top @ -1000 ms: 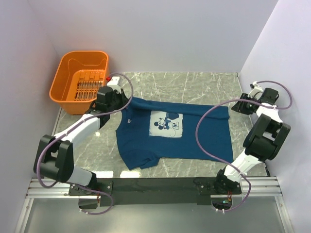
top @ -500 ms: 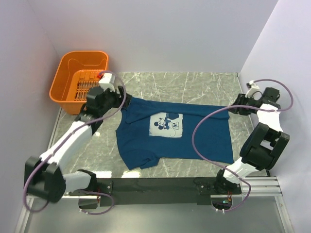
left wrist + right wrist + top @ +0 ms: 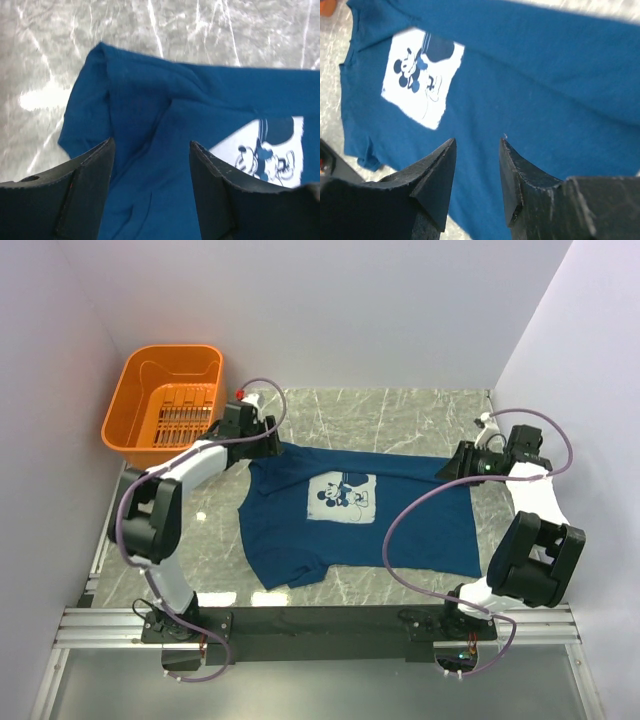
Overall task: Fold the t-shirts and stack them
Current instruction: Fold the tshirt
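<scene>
**Status.** The navy t-shirt [image 3: 350, 515] lay print-up and spread on the tabletop [image 3: 400, 410], collar end twd the left arm, hem twd the right. Not yet folded. The left gripper [image 3: 150, 190] hung over the collar/shoulder area, jaws wide apart, nothing held. The right gripper [image 3: 477, 175] hung over the far hem corner, jaws part-open, nothing held. Cloth showed below both gaps, no contact evident.

**Risks (judgement).**
- The far edge was already rolled over on itself. A pinch there could take one layer only, or both, and the fold would come out skewed.
- Uneven grip depth btwn the two arms would pull the chest print [image 3: 343, 495] off-centre.
- The right arm's cable [image 3: 400, 530] looped across the shirt in the top view and could snag or drag cloth on a sweep. Its height above the cloth was not determinable.
- The near sleeve was curled under, so it would prob. bunch inside the fold.
- The left arm worked close to the orange basket [image 3: 163, 408], so a knock was possible.

**Surface.** Grey marble-pattern top, glossy w/ glare patches. Cloth would likely slide rather than hold.

**Room.** Plain pale walls [image 3: 330, 310] on three sides, metal rail at the near edge.
</scene>
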Robot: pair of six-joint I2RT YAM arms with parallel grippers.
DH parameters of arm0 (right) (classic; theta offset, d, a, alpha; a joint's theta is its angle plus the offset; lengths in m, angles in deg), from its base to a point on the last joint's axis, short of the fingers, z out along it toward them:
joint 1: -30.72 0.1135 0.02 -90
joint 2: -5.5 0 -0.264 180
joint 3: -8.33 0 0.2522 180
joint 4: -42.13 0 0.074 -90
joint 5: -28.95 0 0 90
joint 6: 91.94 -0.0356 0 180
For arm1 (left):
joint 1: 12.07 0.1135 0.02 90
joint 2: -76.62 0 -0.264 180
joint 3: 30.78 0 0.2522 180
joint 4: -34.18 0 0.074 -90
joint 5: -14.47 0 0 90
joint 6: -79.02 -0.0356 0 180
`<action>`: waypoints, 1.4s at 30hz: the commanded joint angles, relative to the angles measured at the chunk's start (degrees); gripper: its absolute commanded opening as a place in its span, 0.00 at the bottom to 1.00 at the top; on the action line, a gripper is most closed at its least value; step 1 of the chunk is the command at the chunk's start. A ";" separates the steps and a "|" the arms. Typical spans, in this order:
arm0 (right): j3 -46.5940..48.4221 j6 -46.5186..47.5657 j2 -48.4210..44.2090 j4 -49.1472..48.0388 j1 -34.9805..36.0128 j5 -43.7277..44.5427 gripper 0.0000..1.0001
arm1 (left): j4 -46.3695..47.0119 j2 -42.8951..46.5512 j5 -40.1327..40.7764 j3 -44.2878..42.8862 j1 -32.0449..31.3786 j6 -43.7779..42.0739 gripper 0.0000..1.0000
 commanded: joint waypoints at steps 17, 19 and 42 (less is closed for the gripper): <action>-1.63 -0.77 1.58 -1.75 0.16 -2.01 0.47 | -5.68 -17.74 -8.04 -16.65 -3.73 -5.78 0.60; -1.80 -0.68 1.58 -1.75 0.16 -2.09 0.47 | -6.29 -18.44 -7.52 -17.18 -3.99 -5.95 0.60; -1.54 -0.06 1.84 -0.52 -0.81 -2.80 0.47 | -5.94 -13.45 -10.94 -14.20 -5.66 -8.24 0.01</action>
